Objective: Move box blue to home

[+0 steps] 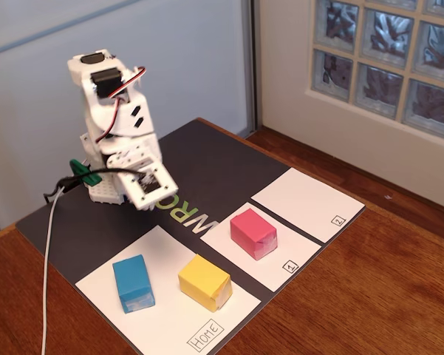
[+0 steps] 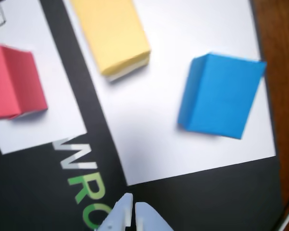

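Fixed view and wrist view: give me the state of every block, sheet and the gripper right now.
Blue box: upright on the Home sheet, free.
Yellow block: on the Home sheet, beside blue, apart.
Pink block: on sheet 1.
Sheet 2: nothing on it.
Gripper: shut, empty, over the black mat.

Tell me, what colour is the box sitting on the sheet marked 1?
The box is pink, clearest in the fixed view, resting on the sheet marked 1.
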Available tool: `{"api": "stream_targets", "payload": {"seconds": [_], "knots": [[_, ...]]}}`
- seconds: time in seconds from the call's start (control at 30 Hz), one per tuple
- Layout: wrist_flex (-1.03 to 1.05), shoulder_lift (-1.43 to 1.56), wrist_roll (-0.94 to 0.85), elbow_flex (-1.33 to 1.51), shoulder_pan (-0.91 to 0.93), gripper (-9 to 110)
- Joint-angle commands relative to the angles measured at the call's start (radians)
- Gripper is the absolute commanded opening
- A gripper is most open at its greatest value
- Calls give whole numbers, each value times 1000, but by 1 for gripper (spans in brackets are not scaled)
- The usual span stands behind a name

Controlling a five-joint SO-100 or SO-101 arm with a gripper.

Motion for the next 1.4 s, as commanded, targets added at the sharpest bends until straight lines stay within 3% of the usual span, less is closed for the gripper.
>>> {"api": "stream_targets", "payload": {"seconds": [0.0,0.47,1.37], "knots": [[31,83,34,9,-77,-1],[87,342,104,126,-410,-1],[210,1126,-72,891,-330,0]]}}
